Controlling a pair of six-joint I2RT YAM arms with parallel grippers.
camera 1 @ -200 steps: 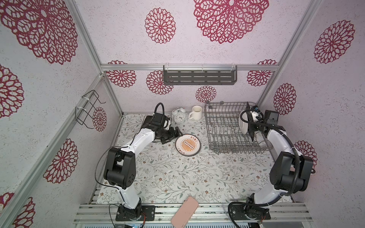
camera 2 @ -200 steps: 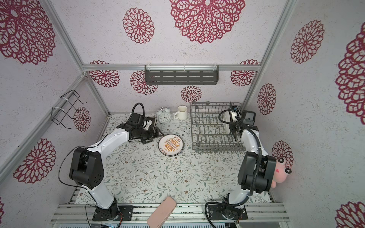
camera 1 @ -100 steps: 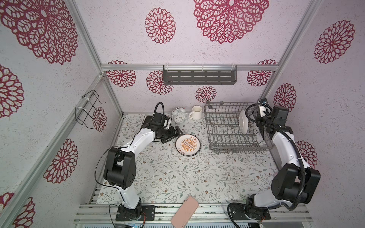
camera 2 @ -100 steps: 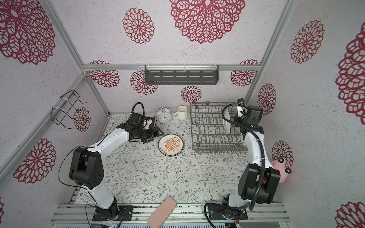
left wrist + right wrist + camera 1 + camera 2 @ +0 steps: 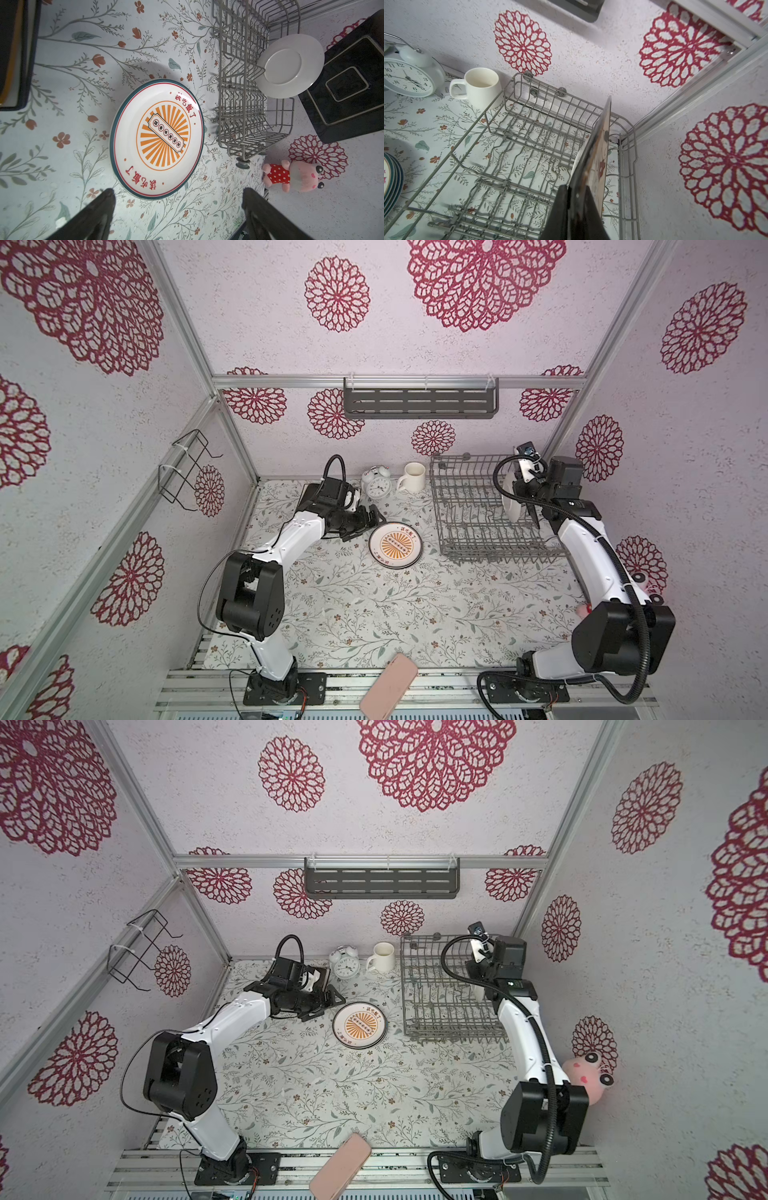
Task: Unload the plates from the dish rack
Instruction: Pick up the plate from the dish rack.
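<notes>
The floral counter [image 5: 374,614] bears stacked sunburst plates [image 5: 395,546] beside the dish rack [image 5: 473,514]. An alarm clock [image 5: 377,486] and mug [image 5: 413,477] stand behind.

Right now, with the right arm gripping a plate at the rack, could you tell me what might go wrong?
The right gripper pinches the square flowered plate by one edge only; it could slip or swing.
The round white plate sits right beside its black back and may tip or be dragged along.
Upright prongs of the dish rack stand close by and could snag either plate.
</notes>
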